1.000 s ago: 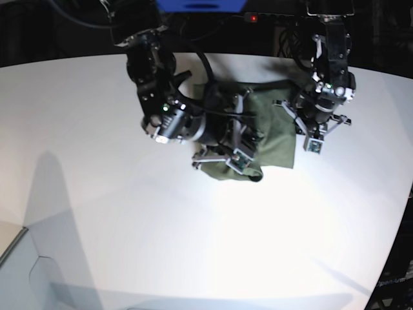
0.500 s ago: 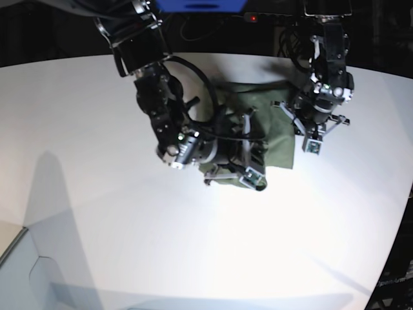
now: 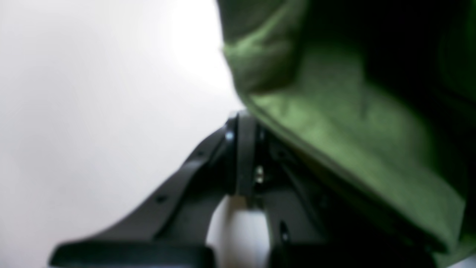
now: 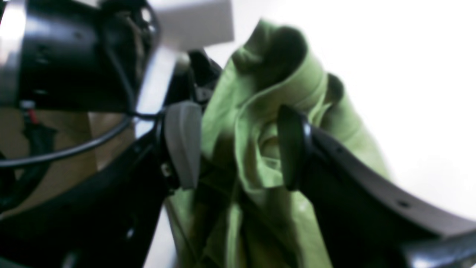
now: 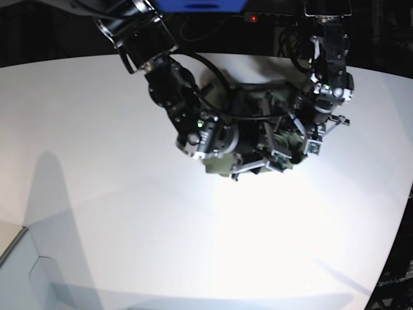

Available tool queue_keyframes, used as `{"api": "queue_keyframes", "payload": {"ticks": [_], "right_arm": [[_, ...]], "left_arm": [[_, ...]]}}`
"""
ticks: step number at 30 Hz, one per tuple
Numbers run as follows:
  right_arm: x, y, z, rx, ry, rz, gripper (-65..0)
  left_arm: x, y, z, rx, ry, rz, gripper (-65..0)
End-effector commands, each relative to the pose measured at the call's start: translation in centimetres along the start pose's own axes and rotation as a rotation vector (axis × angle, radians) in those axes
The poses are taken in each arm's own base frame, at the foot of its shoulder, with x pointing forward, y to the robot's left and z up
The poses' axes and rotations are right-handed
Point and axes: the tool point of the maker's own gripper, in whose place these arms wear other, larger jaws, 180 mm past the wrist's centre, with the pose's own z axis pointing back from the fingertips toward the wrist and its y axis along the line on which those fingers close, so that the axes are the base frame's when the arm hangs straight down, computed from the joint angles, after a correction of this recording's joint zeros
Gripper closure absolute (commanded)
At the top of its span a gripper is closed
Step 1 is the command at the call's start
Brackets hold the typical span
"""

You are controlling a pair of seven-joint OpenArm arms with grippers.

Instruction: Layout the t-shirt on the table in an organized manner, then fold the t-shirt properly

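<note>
The olive-green t-shirt [image 5: 218,165] lies bunched on the white table [image 5: 129,213], mostly hidden under both arms. My right gripper [image 5: 261,161] reaches across it from the view's left. In the right wrist view this gripper [image 4: 238,147] is opening its fingers over a thick rolled bunch of the shirt [image 4: 260,111]. My left gripper [image 5: 314,143] sits at the shirt's right side. In the left wrist view its fingers [image 3: 243,123] meet at the shirt's edge [image 3: 334,123], and the cloth drapes over the right finger above the table [image 3: 93,93].
The two arms are close together over the shirt, and the right arm's cable [image 5: 213,71] loops above it. The table's curved edge [image 5: 397,219] runs down the right. A lower white surface [image 5: 26,271] shows at the bottom left. A blue mount [image 5: 200,5] hangs at the top.
My right gripper has swung to the right across the shirt, dragging the left part of the cloth towards my left gripper. The flat shirt is now bunched. My left gripper has stayed in place.
</note>
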Motion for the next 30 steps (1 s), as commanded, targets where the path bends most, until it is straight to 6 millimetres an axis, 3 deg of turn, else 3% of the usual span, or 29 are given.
{"api": "queue_keyframes", "payload": {"ticks": [1, 5, 7, 10, 12, 16, 18, 24, 30], "right_arm": [[3.5, -0.3, 0.8, -0.007, -0.103, 0.031, -33.5], [4.3, -1.8, 3.0, -0.078, -0.140, 0.015, -33.5], [4.7, -2.7, 4.1, -0.118, -0.164, 0.004, -33.5], [3.9, -4.8, 5.8, -0.193, -0.182, -0.056, -30.3], [1.3, -6.3, 7.2, -0.245, -0.149, -0.098, -22.7], [-3.8, -7.2, 8.8, -0.300, -0.077, -0.193, -3.0], [-5.5, -7.4, 9.3, -0.316, -0.051, -0.224, 0.0], [-7.0, -5.4, 8.6, -0.281, -0.026, -0.262, 0.0], [-5.4, 1.1, 4.5, -0.080, -0.001, -0.162, 0.0]], "left_arm": [[0.0, 0.2, 0.3, 0.003, 0.013, -0.013, 0.0], [1.8, 0.5, 1.4, 0.020, -0.042, -0.031, 0.0], [2.6, 1.6, 2.0, 0.049, -0.068, -0.017, 0.0], [3.8, 3.0, 3.0, 0.087, -0.108, -0.004, 0.0], [4.3, 4.0, 3.7, 0.115, -0.128, -0.002, 0.0], [2.9, 6.2, 4.7, 0.171, -0.110, 0.032, 0.0], [2.8, 7.2, 5.0, 0.196, -0.111, 0.045, 0.0], [2.6, 8.5, 5.6, 0.231, -0.114, 0.065, 0.0], [2.2, 8.5, 5.7, 0.231, -0.107, 0.065, 0.0]]}}
